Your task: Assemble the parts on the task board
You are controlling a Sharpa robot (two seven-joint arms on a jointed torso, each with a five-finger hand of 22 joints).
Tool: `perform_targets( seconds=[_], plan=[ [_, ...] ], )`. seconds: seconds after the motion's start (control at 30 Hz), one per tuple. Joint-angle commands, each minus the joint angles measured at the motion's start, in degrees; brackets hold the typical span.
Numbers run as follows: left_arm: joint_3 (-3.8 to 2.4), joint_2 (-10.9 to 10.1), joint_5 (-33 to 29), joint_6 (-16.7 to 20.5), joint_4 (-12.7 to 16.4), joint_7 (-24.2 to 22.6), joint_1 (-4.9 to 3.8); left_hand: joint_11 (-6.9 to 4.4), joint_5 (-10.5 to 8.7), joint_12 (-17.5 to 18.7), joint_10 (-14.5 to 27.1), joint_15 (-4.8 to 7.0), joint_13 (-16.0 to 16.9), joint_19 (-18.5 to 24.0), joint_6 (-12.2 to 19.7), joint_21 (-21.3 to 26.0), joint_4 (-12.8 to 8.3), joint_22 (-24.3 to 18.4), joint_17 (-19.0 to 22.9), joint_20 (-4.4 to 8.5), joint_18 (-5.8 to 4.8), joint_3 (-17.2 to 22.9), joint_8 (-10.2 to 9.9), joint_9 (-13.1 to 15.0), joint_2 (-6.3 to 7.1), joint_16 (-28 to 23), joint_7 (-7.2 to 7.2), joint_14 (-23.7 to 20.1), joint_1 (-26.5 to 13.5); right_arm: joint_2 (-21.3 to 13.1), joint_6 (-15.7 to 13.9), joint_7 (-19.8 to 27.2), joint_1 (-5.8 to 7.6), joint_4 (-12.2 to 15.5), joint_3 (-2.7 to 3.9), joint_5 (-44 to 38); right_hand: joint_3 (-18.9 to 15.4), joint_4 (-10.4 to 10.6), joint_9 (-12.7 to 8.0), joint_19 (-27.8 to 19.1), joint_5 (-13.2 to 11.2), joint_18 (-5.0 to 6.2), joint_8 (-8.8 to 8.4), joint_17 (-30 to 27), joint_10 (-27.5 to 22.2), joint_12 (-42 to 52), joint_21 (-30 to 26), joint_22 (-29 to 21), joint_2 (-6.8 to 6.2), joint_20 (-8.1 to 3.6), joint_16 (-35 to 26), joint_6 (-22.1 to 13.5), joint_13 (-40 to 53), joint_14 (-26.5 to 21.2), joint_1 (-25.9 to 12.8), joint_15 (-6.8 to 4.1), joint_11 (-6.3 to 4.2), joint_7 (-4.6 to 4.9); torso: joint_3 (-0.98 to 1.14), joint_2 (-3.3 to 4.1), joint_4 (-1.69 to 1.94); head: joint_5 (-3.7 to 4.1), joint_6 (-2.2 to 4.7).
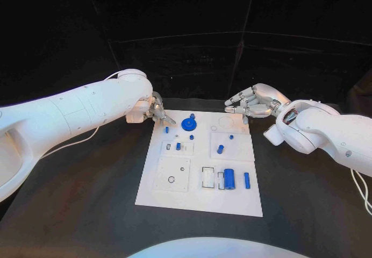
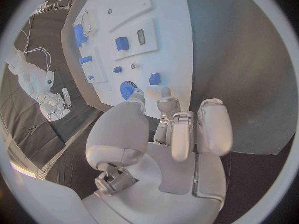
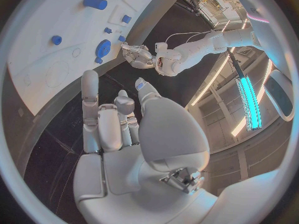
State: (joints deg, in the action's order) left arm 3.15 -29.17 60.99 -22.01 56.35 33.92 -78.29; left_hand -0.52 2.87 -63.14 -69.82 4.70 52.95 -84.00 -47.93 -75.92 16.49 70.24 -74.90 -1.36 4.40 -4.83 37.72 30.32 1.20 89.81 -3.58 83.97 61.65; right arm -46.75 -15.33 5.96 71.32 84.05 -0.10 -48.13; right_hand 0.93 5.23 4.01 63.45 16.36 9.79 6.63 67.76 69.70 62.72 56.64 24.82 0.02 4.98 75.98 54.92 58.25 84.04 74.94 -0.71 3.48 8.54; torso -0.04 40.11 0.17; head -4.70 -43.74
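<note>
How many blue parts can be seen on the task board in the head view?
9 on the task board: gear, peg above it, peg by the left hand, one at, big cylinder, thin rod. Hands may hide more.

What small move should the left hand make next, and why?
Probably lower the left hand onto the small blue peg just below its fingertips. It hovers at the task board's far left corner holding nothing, and that part lies nearest; the right hand is also empty.
</note>
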Motion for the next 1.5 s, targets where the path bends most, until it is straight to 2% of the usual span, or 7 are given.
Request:
perform_targets(
  seconds=[0.03,0.6,0.97,1.23,1.37,1.5],
  plan=[
    [0.03,0.39,0.90,-2.17,-0.41,-1.17,0.07,-0.07,-0.16,-0.36,-0.56,-0.34,0.13,-0.19,-0.47,-0.25,0.00,0.09,-15.10,-0.32,-0.33,-0.45,0.09,-0.08,-0.46,0.19,-0.02,6.03,0.09,0.10,0.38,0.43,0.10,-0.01,0.03,-0.02,-0.04,0.27,-0.10,-0.42,0.44,0.81,0.25,-0.06,-0.34,-0.22,-0.37,-0.09,0.22,0.05,-0.34,-0.15,-0.05,1.20,-0.27,-0.37,-0.11,-0.10,0.02,-0.01,0.07,-0.01,0.00],
    [0.30,1.36,0.93,-4.29,-1.06,-1.49,0.55,-0.34,-0.13,-0.84,-1.02,-0.11,0.56,-0.29,-1.33,-0.43,-0.66,0.44,-15.10,-0.14,-0.38,-1.08,0.34,-0.43,-1.47,0.19,0.27,6.03,2.08,0.17,0.45,0.38,0.10,-0.10,0.03,-0.08,0.00,0.27,-0.10,-0.41,0.53,0.81,0.26,-0.17,-0.36,-0.25,-0.41,-0.12,0.27,0.05,-0.44,-0.16,-0.10,1.19,-0.20,-0.38,-0.12,-0.10,0.04,-0.05,0.08,-0.09,-0.15],
    [0.35,1.48,0.93,-3.84,-1.17,-1.62,0.60,-0.39,-0.12,-0.92,-1.11,-0.06,0.55,-0.29,-1.52,-0.42,-1.49,0.52,-15.10,-0.06,-0.38,-0.92,0.30,-0.79,-2.72,0.19,0.30,6.03,4.18,0.22,0.48,0.37,0.10,-0.17,0.03,-0.08,0.00,0.27,-0.10,-0.41,0.53,0.81,0.26,-0.17,-0.36,-0.25,-0.41,-0.12,0.27,0.05,-0.44,-0.16,-0.10,1.19,-0.20,-0.38,-0.12,-0.10,0.03,-0.01,0.07,-0.09,-0.20],
    [0.36,1.53,0.93,-3.14,-1.18,-2.03,0.61,-0.44,-0.10,-0.93,-1.17,0.00,0.48,-0.28,-1.67,-0.38,-3.95,0.62,-15.10,-0.01,-0.39,1.06,0.26,-1.25,-5.51,0.19,0.34,6.03,8.34,0.27,0.51,0.36,0.10,-0.20,0.03,-0.08,0.00,0.27,-0.10,-0.41,0.53,0.81,0.26,-0.17,-0.36,-0.25,-0.41,-0.12,0.27,0.05,-0.44,-0.16,-0.10,1.19,-0.20,-0.38,-0.12,-0.10,0.04,-0.03,0.05,-0.09,-0.29],
    [0.36,1.56,0.92,-2.98,-1.20,-2.61,0.62,-0.75,-0.05,-0.83,-1.10,0.19,0.41,-0.29,-1.50,-0.41,-6.27,0.73,-15.10,0.09,-0.39,3.49,0.08,-1.51,-7.34,0.19,0.64,6.03,11.87,0.29,0.54,0.37,0.10,-0.20,0.03,-0.08,0.02,0.26,-0.09,-0.40,0.62,0.81,0.28,-0.15,-0.35,-0.25,-0.44,-0.14,0.30,0.05,-0.44,-0.16,-0.10,1.21,-0.15,-0.38,-0.12,-0.10,0.06,-0.04,0.05,-0.06,-0.34],
    [0.36,1.55,0.81,-2.63,-1.19,-3.66,0.63,-1.20,-0.04,-0.44,-0.82,0.56,0.25,-0.25,-0.90,-0.30,-9.70,0.68,-15.10,0.38,-0.36,7.86,-0.54,-2.03,-9.30,0.19,1.08,6.03,16.72,0.30,0.58,0.36,0.10,-0.22,0.03,-0.08,0.03,0.26,-0.09,-0.39,0.66,0.81,0.28,-0.14,-0.35,-0.24,-0.46,-0.16,0.32,0.04,-0.44,-0.16,-0.11,1.21,-0.13,-0.39,-0.12,-0.09,0.04,-0.03,0.05,-0.04,-0.37]
  ],
)
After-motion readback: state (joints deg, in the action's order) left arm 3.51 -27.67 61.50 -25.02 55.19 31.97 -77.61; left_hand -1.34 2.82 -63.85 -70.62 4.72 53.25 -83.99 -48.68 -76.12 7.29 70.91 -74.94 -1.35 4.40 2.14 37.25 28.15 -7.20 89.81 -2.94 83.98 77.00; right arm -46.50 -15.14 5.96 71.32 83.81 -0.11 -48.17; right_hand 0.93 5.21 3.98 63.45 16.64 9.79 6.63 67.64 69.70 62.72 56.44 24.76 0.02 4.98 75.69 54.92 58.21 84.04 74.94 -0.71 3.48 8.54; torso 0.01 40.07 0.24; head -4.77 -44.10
